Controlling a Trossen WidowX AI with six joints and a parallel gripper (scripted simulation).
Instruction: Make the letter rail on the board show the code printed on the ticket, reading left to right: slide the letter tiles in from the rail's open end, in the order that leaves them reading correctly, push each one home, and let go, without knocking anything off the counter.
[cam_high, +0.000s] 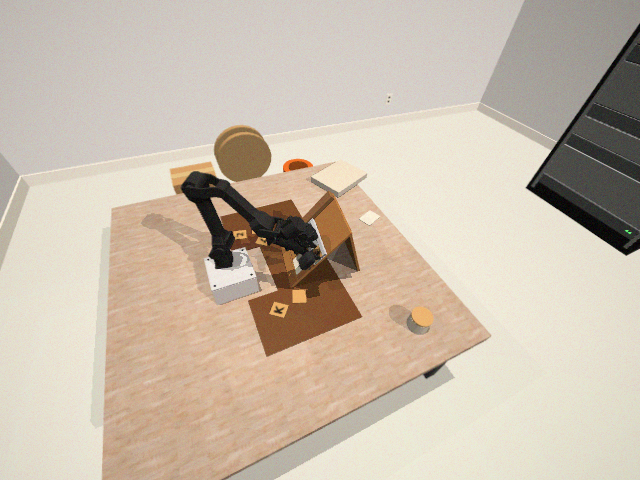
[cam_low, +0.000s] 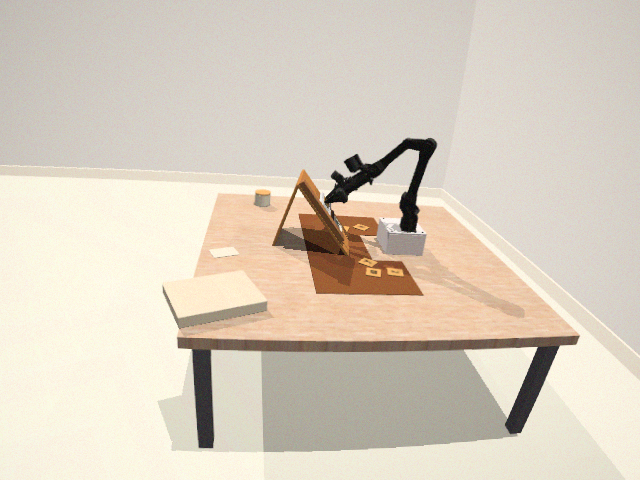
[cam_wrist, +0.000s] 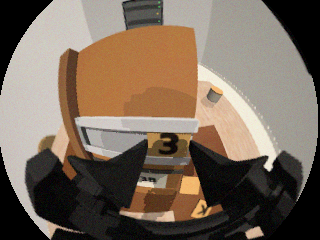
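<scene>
My gripper is shut on a tile marked 3, at the right end of the pale letter rail in the wrist view. The tile sits between the rail's upper and lower lips; the rail left of it shows no tile. The rail is on the slanted brown board. The ticket is below the rail, partly hidden, its code not fully readable. A K tile and a blank-looking tile lie on the brown mat. Several tiles lie at the mat's other end.
A round tin with an orange top stands beyond the mat. A thick cream slab lies at a counter corner. A small pale card lies behind the board.
</scene>
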